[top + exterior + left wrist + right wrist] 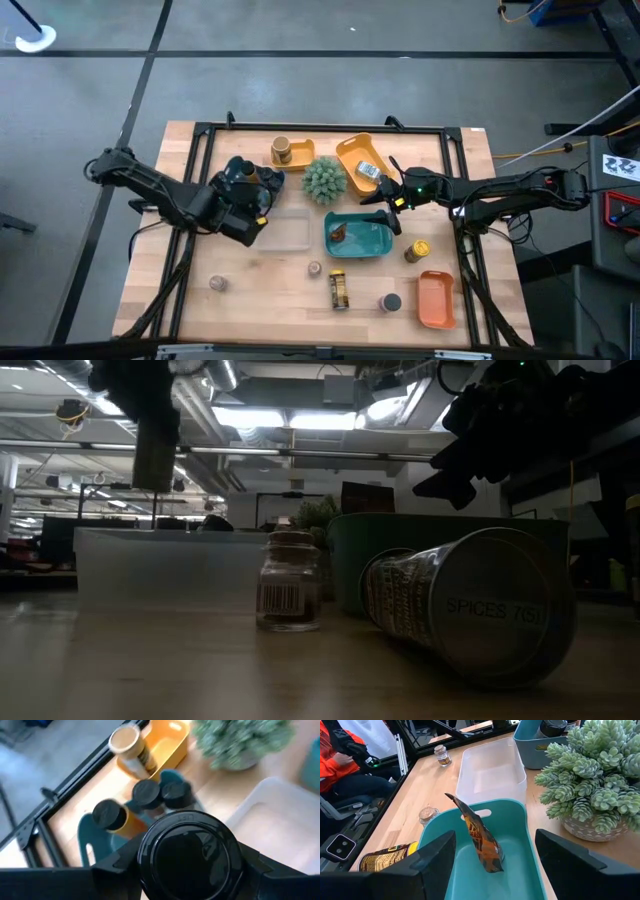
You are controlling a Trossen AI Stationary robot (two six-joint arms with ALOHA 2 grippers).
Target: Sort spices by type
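My left gripper [248, 207] is shut on a dark-capped jar [190, 855] and holds it in the air between the blue tray [262, 182] and the clear tray [285, 232]. Three more dark-capped jars [146, 792] stand in the blue tray. A tan jar [283, 150] stands in the far orange tray. My right gripper [495, 865] hangs open over the teal tray [358, 236], in which an amber packet [480, 837] leans. A white-blue sachet [368, 172] lies in the second orange tray. My left gripper pinches the jar between its two fingers [117, 870], one on each side at about the level of the black cap [190, 845]. The cap faces the wrist camera and hides the jar's body and the exact place of contact. The jar [155, 455] is lifted clear of the table.
A green spiky plant [324, 178] stands at the middle. Near the front edge are a lying can [338, 288], a small jar [314, 268], another jar [217, 284], a grey tin [389, 302], a yellow-lidded jar [417, 250] and an orange tray [435, 298].
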